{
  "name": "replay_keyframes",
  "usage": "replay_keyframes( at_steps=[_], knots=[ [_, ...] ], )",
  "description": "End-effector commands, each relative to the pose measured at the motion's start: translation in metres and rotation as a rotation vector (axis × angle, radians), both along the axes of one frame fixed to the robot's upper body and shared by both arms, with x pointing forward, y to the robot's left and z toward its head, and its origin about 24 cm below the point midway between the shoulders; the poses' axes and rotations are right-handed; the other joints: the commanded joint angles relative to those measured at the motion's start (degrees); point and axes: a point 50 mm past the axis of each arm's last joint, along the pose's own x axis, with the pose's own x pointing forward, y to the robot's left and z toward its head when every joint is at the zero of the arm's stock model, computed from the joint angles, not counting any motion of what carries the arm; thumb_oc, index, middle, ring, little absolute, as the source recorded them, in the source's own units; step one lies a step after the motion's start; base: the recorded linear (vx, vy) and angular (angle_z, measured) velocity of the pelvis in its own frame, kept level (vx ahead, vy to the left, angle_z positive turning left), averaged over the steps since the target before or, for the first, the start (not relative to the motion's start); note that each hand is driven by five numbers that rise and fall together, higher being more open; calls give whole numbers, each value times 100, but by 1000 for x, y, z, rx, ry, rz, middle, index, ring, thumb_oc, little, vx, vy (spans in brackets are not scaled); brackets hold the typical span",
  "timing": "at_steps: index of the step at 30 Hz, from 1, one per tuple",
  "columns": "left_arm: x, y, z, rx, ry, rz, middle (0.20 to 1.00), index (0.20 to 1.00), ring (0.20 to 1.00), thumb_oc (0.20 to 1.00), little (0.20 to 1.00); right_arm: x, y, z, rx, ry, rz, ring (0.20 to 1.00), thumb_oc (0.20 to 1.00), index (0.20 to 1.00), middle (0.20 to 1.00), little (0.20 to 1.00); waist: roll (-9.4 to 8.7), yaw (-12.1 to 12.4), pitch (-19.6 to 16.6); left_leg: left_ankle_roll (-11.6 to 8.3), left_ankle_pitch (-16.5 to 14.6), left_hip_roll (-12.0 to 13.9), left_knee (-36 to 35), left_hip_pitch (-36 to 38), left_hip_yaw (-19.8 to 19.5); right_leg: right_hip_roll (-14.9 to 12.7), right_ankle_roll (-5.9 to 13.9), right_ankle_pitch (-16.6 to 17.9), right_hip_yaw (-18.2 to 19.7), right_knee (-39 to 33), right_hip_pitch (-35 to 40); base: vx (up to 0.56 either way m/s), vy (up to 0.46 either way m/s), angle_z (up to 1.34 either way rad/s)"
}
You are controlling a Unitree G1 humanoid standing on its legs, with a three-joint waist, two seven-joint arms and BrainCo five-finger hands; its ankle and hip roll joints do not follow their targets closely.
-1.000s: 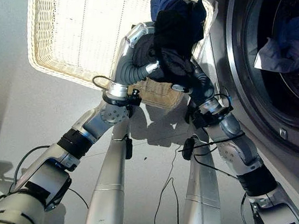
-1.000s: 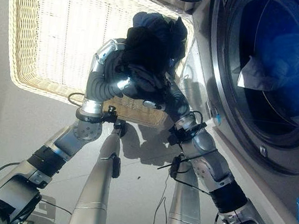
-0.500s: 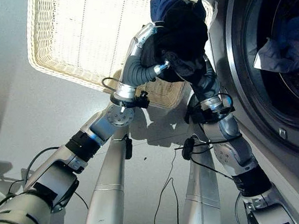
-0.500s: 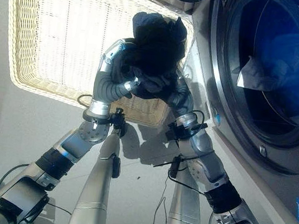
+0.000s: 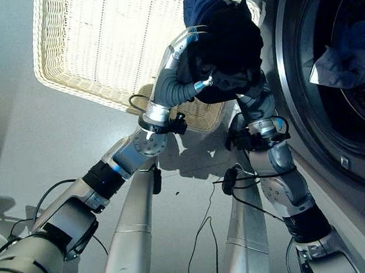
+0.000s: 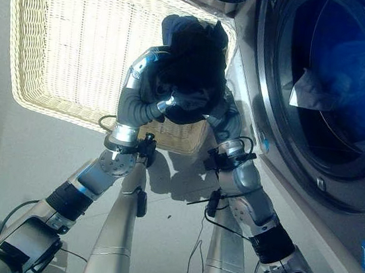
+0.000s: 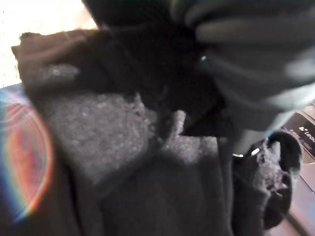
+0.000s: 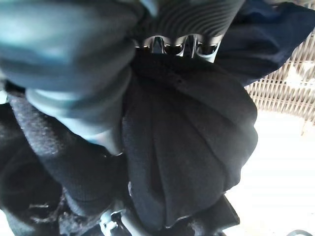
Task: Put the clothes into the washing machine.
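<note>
While both arms reach up together, the left hand [image 5: 199, 85] and the right hand [image 5: 245, 91] press in from either side of a bundle of dark clothes [image 5: 226, 39], which sits bunched between them over the near right corner of the wicker basket [image 5: 85, 64]. A dark blue garment [image 5: 197, 4] pokes out of the bundle on the side away from the fingers. In the left wrist view the left hand's fingers [image 7: 246, 34] curl over black fabric and pinch it. In the right wrist view the right hand's fingers [image 8: 78, 73] wrap round a gathered fold of the same dark cloth, with the basket weave showing past it.

Just beside the right hand stands the washing machine [image 5: 275, 88], its round door opening [image 6: 322, 80] facing the bundle. Inside the drum a pale blue-white garment [image 5: 359, 52] already lies crumpled. The metal ring of the opening lies between the bundle and the drum. Below the arms is grey floor [image 5: 56, 134].

A small label shows on the machine front in the left wrist view, too blurred to read.
</note>
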Motion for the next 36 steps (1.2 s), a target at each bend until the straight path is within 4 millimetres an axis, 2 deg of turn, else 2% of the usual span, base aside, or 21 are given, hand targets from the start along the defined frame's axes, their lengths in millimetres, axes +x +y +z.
replay_keyframes(
  at_steps=[1,7,13,14,15,18,19,20,21,30,33,36],
  knots=[
    [-30,-18,14,-41,-149,-118,1000,1000,1000,1000,1000,-25,9,30,104,-178,86,200,200,200,200,200,-60,-7,-102,441,-132,-614,392,-149,-7,255,500,603,-560,-445,285,0,0,0],
    [-22,-8,10,-149,-85,-65,1000,1000,1000,1000,1000,-25,9,30,122,-182,74,200,200,200,200,200,-53,17,-102,438,-123,-615,397,-165,-19,247,500,593,-566,-450,283,0,0,0],
    [-16,-3,7,-152,-20,-62,1000,1000,1000,1000,1000,-23,-1,34,182,-188,9,200,200,200,200,200,-34,32,-102,428,-109,-621,401,-147,-23,236,500,590,-578,-459,315,0,0,0],
    [-13,1,4,-161,11,-58,1000,1000,1000,1000,1000,-20,-15,36,255,-197,-72,200,200,200,200,200,-25,29,-102,433,-113,-609,406,-141,-20,223,504,593,-574,-444,317,0,0,0],
    [-12,2,3,-160,22,-58,1000,1000,1000,1000,1000,-19,-20,36,286,-194,-99,200,200,200,200,200,-23,30,-102,434,-119,-606,415,-142,-16,220,503,586,-573,-436,319,0,0,0],
    [-12,3,3,-161,26,-56,1000,1000,1000,1000,1000,-18,-25,36,312,-190,-114,200,200,200,200,200,-23,28,-102,433,-125,-605,418,-135,-14,218,507,587,-571,-432,325,0,0,0],
    [-10,7,1,-177,35,-49,1000,1000,1000,1000,1000,-16,-41,35,392,-190,-194,200,200,200,200,200,-25,16,-102,433,-132,-587,421,-133,-11,211,511,601,-559,-417,318,0,0,0],
    [-10,7,1,-177,35,-49,1000,1000,1000,1000,1000,-16,-41,35,392,-190,-194,200,200,200,200,200,-25,16,-102,433,-132,-587,421,-133,-11,211,511,601,-559,-417,318,0,0,0],
    [-10,12,1,-205,34,-40,1000,1000,1000,1000,1000,-15,-53,34,453,-180,-249,200,200,200,200,200,-37,7,-102,429,-135,-570,426,-137,-4,218,512,602,-543,-410,313,0,0,0],
    [2,33,-3,-337,51,44,1000,1000,1000,1000,1000,2,-96,26,682,-71,-355,200,200,200,200,200,-56,19,-102,405,-176,-565,475,-100,-21,197,522,607,-551,-381,357,0,0,0],
    [13,47,-7,-370,80,121,1000,1000,1000,1000,1000,15,-117,19,747,20,-414,200,200,200,200,200,-48,38,-102,379,-184,-555,480,-76,-30,191,523,608,-553,-375,380,0,0,0],
    [20,53,-9,-386,111,149,1000,1000,1000,1000,1000,25,-125,13,772,83,-437,200,200,200,200,200,-40,50,-102,354,-189,-543,480,-69,-24,187,527,605,-560,-379,390,0,0,0]
  ],
)
